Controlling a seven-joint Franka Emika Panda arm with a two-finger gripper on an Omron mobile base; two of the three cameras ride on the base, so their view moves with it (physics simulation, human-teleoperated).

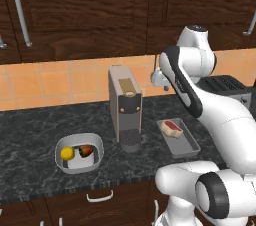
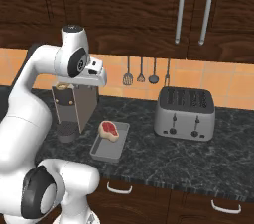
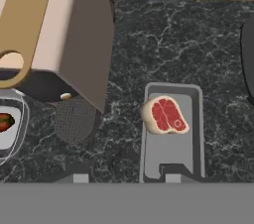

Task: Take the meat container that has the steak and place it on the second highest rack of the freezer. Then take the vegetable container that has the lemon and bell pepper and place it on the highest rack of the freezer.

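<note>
Meat container [image 3: 193,134] lies flat on the counter [image 3: 198,44] just right of the coffee machine [image 1: 125,102], the steak [image 3: 165,115] at its far end, leaving the near rim free for a grasp. Hovering above that near rim, the fingers [image 3: 124,177] look part-open and empty, though barely visible.

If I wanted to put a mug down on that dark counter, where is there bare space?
Bare marble lies between the shallow grey metal tray and the silver toaster, and left of the rounded white-grey bowl. It is crowded around the beige coffee machine, with bowl and tray close on either side.
</note>
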